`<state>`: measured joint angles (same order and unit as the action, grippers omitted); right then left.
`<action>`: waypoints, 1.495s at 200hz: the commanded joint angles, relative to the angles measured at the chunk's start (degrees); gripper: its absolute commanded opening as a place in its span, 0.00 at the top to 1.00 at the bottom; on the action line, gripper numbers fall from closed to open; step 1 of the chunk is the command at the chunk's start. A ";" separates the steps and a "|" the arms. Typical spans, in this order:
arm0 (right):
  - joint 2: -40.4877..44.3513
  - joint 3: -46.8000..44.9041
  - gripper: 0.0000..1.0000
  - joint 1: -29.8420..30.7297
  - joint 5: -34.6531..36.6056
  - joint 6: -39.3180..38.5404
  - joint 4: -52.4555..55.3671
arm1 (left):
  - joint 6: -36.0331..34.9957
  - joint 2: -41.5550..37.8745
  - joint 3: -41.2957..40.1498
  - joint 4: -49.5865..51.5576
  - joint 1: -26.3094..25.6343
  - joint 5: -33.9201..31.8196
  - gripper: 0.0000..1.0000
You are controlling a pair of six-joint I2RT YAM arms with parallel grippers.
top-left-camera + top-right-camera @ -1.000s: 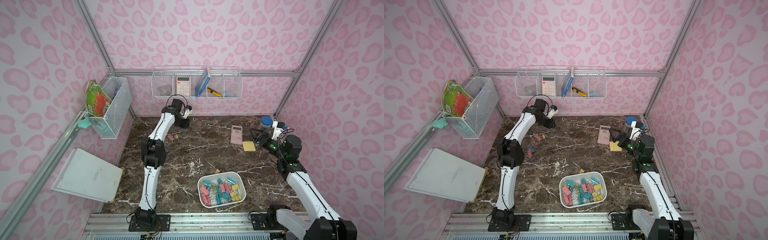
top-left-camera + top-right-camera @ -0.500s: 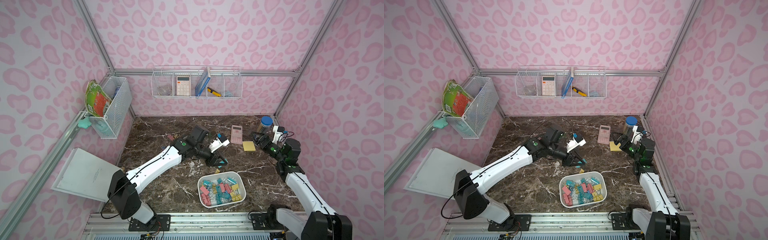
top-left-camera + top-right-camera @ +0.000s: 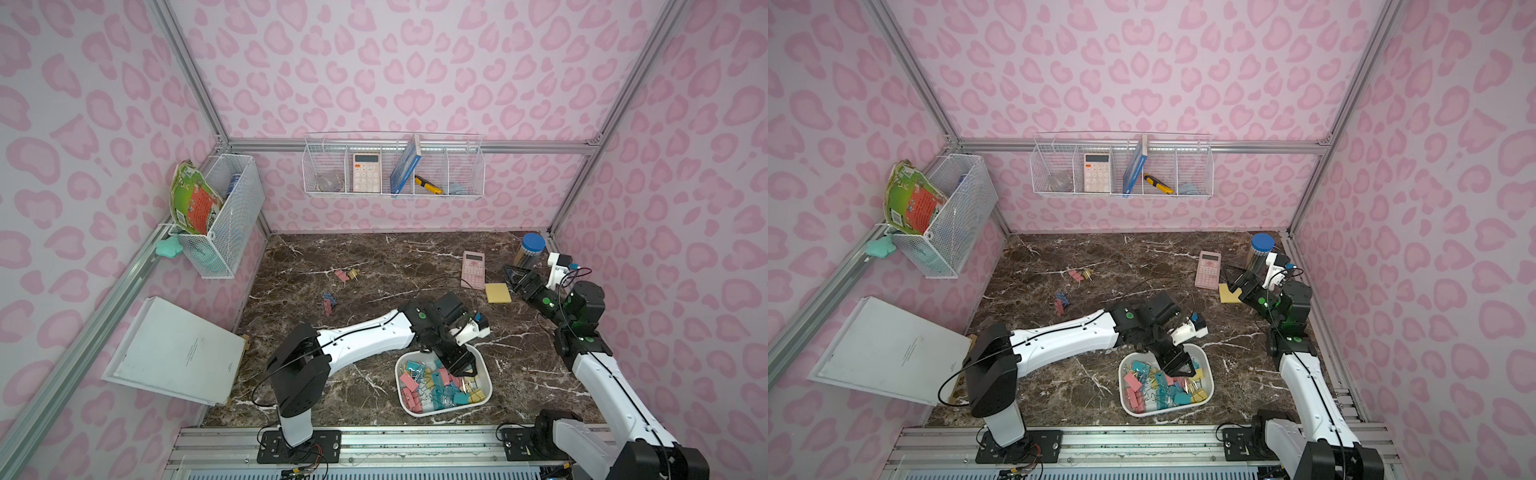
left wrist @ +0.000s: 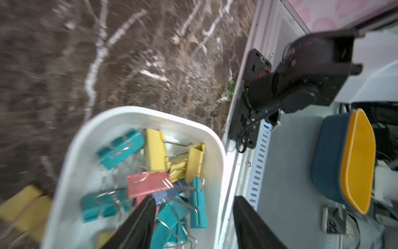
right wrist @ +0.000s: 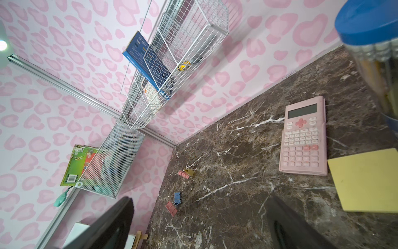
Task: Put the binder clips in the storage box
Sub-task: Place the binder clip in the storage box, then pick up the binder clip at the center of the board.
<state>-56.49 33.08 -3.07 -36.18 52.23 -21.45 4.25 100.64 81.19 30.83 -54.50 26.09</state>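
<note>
Release is the news: the left gripper, at the table's far-left side a second ago, now hangs over the storage box, jaws parted and empty. Binder clips pile inside the box. Four loose clips wait at the far left, so more trips seem due.

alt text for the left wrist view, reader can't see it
The left gripper, open and empty, hangs over a white storage box holding teal, yellow, pink and blue binder clips. Blurred dark marble table lies beyond.
</note>
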 commanded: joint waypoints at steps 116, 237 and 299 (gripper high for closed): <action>-1.04 0.72 0.02 -0.19 -0.85 -2.12 0.03 | -2.35 20.76 22.20 16.02 38.06 -37.81 0.27; -3.57 0.85 0.02 -0.80 -1.30 -1.47 -1.79 | -11.71 35.96 32.97 14.27 39.46 -47.00 0.34; -3.14 0.99 0.02 -0.80 -1.04 -1.26 -1.27 | -11.38 35.75 33.60 13.71 39.46 -45.78 0.67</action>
<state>-59.90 33.78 -3.86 -36.77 50.74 -21.69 -7.64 137.05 114.83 44.82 -15.00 -20.60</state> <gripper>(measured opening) 0.981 0.371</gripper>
